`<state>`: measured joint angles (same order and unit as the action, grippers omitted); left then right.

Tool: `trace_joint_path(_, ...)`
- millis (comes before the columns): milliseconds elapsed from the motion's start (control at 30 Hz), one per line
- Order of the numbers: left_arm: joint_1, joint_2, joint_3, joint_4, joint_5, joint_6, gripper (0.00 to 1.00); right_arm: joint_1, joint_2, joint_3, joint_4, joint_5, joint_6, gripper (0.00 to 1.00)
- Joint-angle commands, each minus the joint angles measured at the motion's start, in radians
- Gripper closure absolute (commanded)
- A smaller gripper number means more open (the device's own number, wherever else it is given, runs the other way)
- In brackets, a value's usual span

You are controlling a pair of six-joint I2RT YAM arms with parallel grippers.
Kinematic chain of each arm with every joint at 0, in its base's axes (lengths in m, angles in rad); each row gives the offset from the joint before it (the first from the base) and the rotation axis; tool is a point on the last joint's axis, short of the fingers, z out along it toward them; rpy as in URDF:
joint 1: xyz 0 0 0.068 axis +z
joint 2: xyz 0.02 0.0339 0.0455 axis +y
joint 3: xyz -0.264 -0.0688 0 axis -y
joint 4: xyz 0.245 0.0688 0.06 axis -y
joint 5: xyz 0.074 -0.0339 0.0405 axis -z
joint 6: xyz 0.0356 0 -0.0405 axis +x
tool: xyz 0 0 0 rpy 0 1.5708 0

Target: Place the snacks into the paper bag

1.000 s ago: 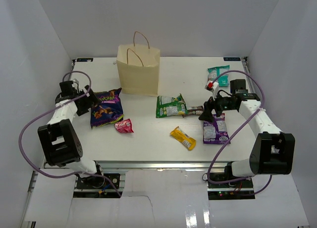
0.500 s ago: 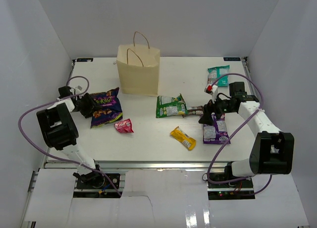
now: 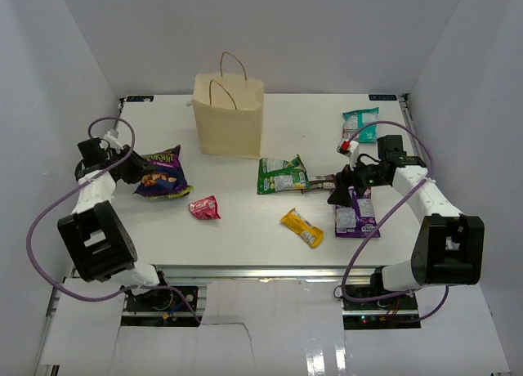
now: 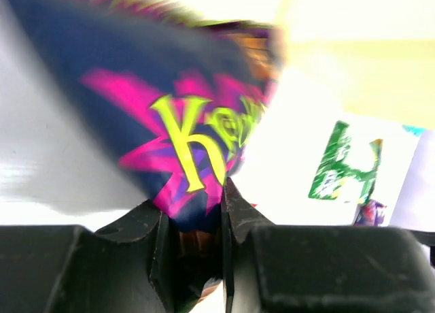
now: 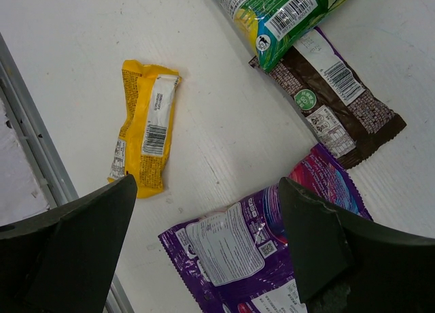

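Observation:
My left gripper [image 3: 124, 170] [image 4: 194, 211] is shut on the left edge of the dark purple chip bag [image 3: 160, 173] [image 4: 170, 109], which stands tilted up off the table at the left. The beige paper bag [image 3: 229, 114] stands upright at the back, right of that bag. My right gripper [image 3: 343, 185] [image 5: 206, 190] hangs open just above the top end of the purple pouch [image 3: 355, 215] [image 5: 258, 258], holding nothing. Around it lie the yellow bar [image 5: 145, 136], brown bar [image 5: 333, 102] and green pouch [image 5: 285, 10].
A small pink-red packet [image 3: 204, 207] lies just right of the chip bag. A teal pouch [image 3: 360, 123] sits at the back right, beyond the right arm. White walls close in the table on both sides and at the back.
The left jaws closed on the chip bag, and the arm drew it left and tipped it up. The right gripper stayed open over the purple pouch.

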<state>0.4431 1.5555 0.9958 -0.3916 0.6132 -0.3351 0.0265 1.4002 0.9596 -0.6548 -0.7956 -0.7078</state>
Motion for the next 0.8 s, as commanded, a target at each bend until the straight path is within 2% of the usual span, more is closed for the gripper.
trace_joint_path(0,0.008,-0.19,0.02,0.154,0.077,-0.088,0.91,-0.004,0.011,0.05,-0.014,-0.025,-0.01,0.1)
trace_joint_path(100,0.008,-0.245,0.035,0.195,0.071,-0.119,0.92,-0.004,0.011,0.051,-0.014,-0.028,-0.01,0.1)
trace_joint_path(333,0.008,-0.253,0.151,0.229,0.063,-0.143,0.93,-0.004,0.006,0.044,-0.016,-0.034,-0.012,0.1)
trace_joint_path(467,-0.015,-0.201,0.343,0.26,0.069,-0.182,0.93,-0.004,0.008,0.051,-0.02,-0.034,-0.015,0.1)
trace_joint_path(533,-0.071,-0.177,0.421,0.286,0.044,-0.164,0.93,-0.004,0.011,0.056,-0.023,-0.034,-0.018,0.1)
trace_joint_path(633,-0.163,-0.117,0.594,0.286,-0.006,-0.067,0.93,-0.004,0.014,0.062,-0.025,-0.033,-0.019,0.1)
trace_joint_path(767,-0.224,-0.019,0.785,0.27,-0.05,0.045,0.94,-0.004,0.013,0.056,-0.025,-0.033,-0.022,0.1)
